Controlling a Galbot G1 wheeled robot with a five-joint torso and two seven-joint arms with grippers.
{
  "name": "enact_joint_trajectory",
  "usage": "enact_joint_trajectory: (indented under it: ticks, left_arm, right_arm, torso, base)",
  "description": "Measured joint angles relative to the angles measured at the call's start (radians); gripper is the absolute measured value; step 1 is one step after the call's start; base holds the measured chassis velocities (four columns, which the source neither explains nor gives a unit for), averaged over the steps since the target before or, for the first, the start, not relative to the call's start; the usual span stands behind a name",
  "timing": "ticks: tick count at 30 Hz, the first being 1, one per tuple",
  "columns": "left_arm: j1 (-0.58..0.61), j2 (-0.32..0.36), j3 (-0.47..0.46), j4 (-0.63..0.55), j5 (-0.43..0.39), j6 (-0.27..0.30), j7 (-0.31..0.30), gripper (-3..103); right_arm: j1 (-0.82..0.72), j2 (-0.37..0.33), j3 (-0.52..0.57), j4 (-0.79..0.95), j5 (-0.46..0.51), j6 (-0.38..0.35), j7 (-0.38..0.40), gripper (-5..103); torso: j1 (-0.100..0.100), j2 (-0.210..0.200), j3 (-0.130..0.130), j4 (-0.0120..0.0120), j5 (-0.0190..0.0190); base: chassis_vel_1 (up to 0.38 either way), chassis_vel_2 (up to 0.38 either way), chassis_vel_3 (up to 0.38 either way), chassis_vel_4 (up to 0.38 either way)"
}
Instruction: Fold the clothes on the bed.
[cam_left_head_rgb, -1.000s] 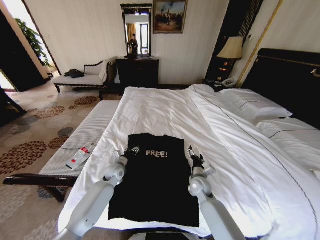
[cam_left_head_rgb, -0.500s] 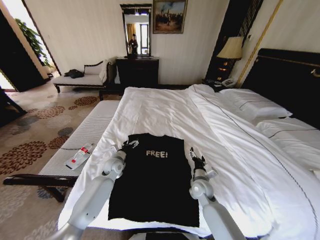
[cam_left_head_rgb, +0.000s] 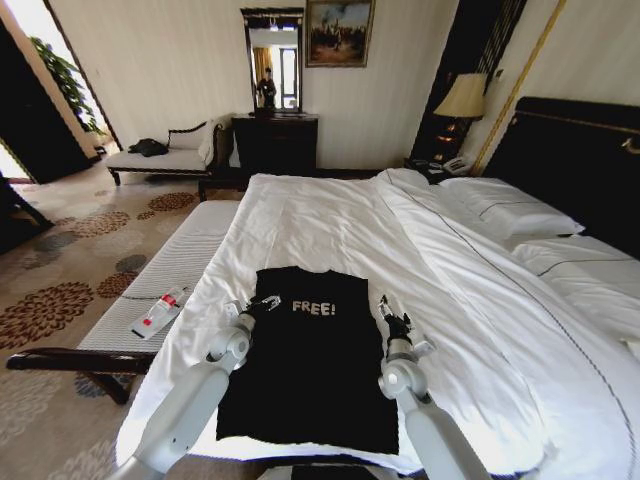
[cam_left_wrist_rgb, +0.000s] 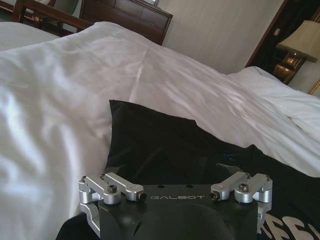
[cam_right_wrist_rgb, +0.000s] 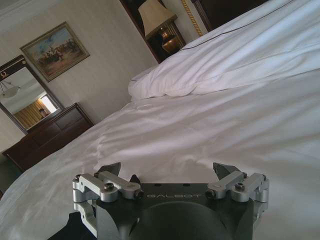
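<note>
The clothes are one black T-shirt with white "FREE!" lettering, lying flat as a long rectangle on the near part of the bed, sleeves tucked in. My left gripper is open just above the shirt's far left corner. In the left wrist view that gripper hovers over the black T-shirt with white bed sheet beyond. My right gripper is open at the shirt's right edge. In the right wrist view its fingertips stand apart with nothing between them, over the white bed.
A striped bench runs along the bed's left side with a small red-and-white bottle on it. Pillows and a dark headboard are at the right. A lamp, dresser and chaise stand at the far wall.
My left gripper pushed forward over the shirt's far left corner half a second ago and has drawn back a little. The right gripper has barely shifted. The shirt lies the same.
</note>
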Motion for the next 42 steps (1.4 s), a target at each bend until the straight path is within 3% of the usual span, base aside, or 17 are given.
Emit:
enact_joint_trajectory:
  ticks: [9, 14, 20, 22, 24, 25, 27, 34, 42]
  left_arm:
    - [0.133, 0.06, -0.022, -0.188, 0.011, -0.004, 0.002, 100]
    - [0.167, 0.079, -0.056, -0.231, 0.013, -0.008, 0.001, 100]
    - [0.188, 0.049, -0.195, -0.265, 0.047, -0.023, -0.003, 100]
    - [0.213, 0.034, -0.25, -0.247, 0.073, -0.031, -0.007, 100]
    - [0.219, 0.03, -0.265, -0.239, 0.073, -0.032, -0.01, 100]
    - [0.227, 0.027, -0.277, -0.236, 0.073, -0.033, -0.011, 100]
    - [0.257, 0.018, -0.327, -0.24, 0.069, -0.035, -0.014, 100]
    - [0.306, 0.022, -0.421, -0.297, 0.04, -0.035, -0.026, 100]
    - [0.349, 0.019, -0.487, -0.352, 0.012, -0.034, -0.029, 100]
  right_arm:
    - [-0.003, 0.002, 0.001, -0.003, 0.0, -0.001, 0.002, 100]
    - [0.005, 0.002, 0.001, -0.008, 0.003, -0.001, 0.002, 100]
    - [0.087, -0.033, 0.002, -0.057, 0.108, -0.031, -0.011, 100]
    - [0.133, -0.083, 0.001, -0.104, 0.222, -0.082, -0.069, 100]
    - [0.145, -0.105, 0.002, -0.123, 0.263, -0.1, -0.097, 100]
    - [0.164, -0.126, -0.002, -0.15, 0.296, -0.114, -0.127, 100]
    - [0.234, -0.164, -0.034, -0.259, 0.337, -0.145, -0.229, 100]
    - [0.433, -0.137, -0.126, -0.461, 0.336, -0.177, -0.385, 100]
    - [0.561, -0.1, -0.187, -0.634, 0.316, -0.18, -0.408, 100]
  torso:
    - [0.0, 0.0, 0.0, 0.0001, 0.0]
    - [0.0, 0.0, 0.0, 0.0, 0.0]
    - [0.0, 0.0, 0.0, -0.0005, 0.0001]
    - [0.0, 0.0, 0.0, 0.001, 0.0003]
    - [0.0, 0.0, 0.0, 0.0007, 0.0]
    - [0.0, 0.0, 0.0, -0.0007, -0.0002]
    - [0.0, 0.0, 0.0, -0.0006, -0.0001]
    - [0.0, 0.0, 0.0, 0.0002, -0.0002]
    - [0.0, 0.0, 0.0, -0.0001, -0.0001]
  base:
    - [0.0, 0.0, 0.0, 0.0]
    - [0.0, 0.0, 0.0, 0.0]
    - [0.0, 0.0, 0.0, 0.0]
    - [0.0, 0.0, 0.0, 0.0]
    - [0.0, 0.0, 0.0, 0.0]
    - [0.0, 0.0, 0.0, 0.0]
    - [0.0, 0.0, 0.0, 0.0]
    - [0.0, 0.0, 0.0, 0.0]
    - [0.0, 0.0, 0.0, 0.0]
